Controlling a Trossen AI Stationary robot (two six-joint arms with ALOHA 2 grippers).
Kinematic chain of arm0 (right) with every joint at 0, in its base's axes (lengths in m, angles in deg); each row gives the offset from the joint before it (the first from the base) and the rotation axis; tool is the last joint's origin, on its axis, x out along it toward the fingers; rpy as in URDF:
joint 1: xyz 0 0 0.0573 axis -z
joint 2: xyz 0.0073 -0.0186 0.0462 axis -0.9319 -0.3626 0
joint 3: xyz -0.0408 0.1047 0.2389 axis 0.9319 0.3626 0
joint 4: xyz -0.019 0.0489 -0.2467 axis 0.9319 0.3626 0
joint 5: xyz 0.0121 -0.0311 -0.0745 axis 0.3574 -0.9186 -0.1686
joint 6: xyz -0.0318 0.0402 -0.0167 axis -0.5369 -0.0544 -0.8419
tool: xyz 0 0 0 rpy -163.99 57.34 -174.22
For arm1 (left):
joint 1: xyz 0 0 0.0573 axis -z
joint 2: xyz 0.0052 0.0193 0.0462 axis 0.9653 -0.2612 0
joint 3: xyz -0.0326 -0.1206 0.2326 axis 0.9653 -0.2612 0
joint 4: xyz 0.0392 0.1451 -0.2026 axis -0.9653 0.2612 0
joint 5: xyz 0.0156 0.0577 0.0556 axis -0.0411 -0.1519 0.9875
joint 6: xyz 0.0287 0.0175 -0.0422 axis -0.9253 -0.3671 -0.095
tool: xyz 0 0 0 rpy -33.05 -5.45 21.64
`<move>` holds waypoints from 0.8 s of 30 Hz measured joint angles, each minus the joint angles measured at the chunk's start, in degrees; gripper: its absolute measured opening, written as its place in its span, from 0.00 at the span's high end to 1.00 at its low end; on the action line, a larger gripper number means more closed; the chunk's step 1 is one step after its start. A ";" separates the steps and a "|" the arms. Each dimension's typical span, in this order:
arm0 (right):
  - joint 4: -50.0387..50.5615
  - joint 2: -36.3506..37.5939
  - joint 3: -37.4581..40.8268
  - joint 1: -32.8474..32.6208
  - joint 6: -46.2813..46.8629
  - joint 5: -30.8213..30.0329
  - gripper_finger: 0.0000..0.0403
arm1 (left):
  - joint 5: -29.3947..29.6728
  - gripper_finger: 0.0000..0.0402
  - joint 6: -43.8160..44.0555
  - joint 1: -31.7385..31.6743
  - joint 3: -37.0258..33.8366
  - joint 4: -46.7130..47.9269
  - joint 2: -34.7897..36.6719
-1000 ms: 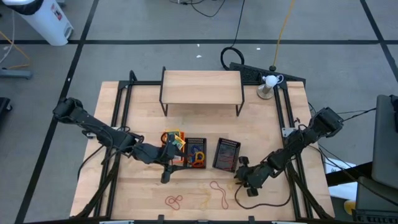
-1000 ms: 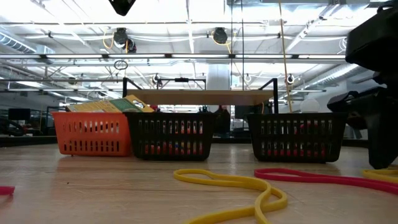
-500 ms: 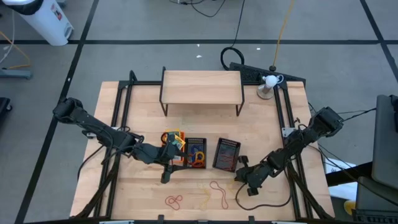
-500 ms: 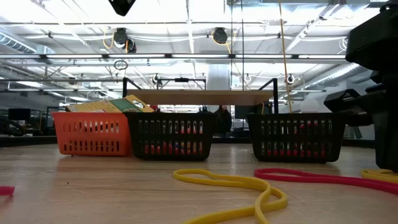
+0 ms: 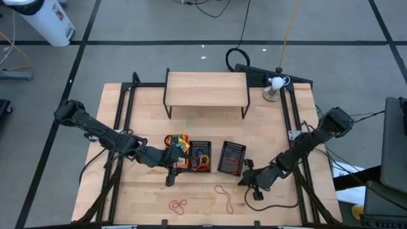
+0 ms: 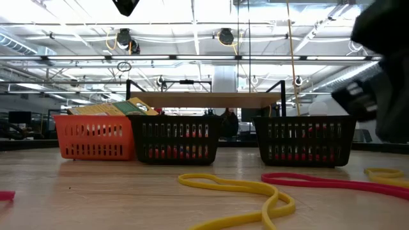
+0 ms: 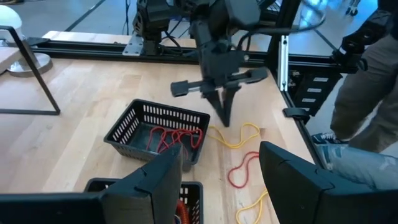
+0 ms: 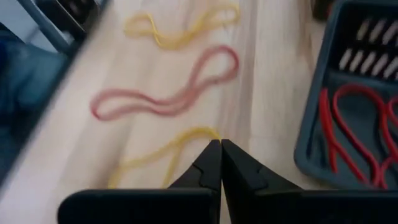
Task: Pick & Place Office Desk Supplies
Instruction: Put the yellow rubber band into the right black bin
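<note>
Three small mesh bins sit in a row near the middle of the wooden table (image 5: pixel 267 127): an orange bin (image 6: pixel 96 136) stacked with flat yellow-and-green rectangular packs (image 6: pixel 118 107), touching a black bin (image 6: pixel 176 137), and a second black bin (image 6: pixel 305 138) set apart from them. All three have slotted plastic walls. In the left wrist view the separate black bin (image 7: pixel 158 129) holds thin red rubber-band loops (image 7: pixel 174 135). On the bare wood in front of the bins lie limp, thin loops: a yellow band (image 6: pixel 246 191) curled in a figure-eight, and a long red band (image 6: pixel 332 182) stretched roughly toward the table's front edge. No writing is readable on the packs.

The right gripper (image 8: pixel 221 163) hangs low just beside the separate black bin, its dark fingers pressed together tip to tip over a yellow loop (image 8: pixel 161 155), with nothing between them. The left gripper (image 7: pixel 221 180) hovers at the orange and black bins, fingers apart
</note>
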 joint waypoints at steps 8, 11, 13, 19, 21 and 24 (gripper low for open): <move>-0.21 7.66 -0.07 0.00 -3.75 -1.59 1.00 | 1.07 0.48 -0.68 0.00 0.02 0.00 0.01; 1.94 10.40 -0.10 0.00 -5.74 0.39 1.00 | 1.05 0.48 -0.57 0.00 0.00 0.01 0.01; 1.96 11.01 -0.10 -0.19 -5.70 1.88 1.00 | 1.03 0.48 -0.36 0.00 0.00 0.03 0.01; 2.51 9.04 -0.13 -1.16 -2.65 4.69 0.99 | 0.62 0.48 0.09 0.01 0.00 0.06 0.00; 2.43 7.58 -0.13 -1.20 -1.17 4.56 0.96 | 0.61 0.48 0.17 0.00 0.02 0.03 0.01; 1.98 5.10 -0.13 -1.19 0.00 4.31 0.90 | 0.61 0.48 0.20 0.00 0.00 0.08 0.00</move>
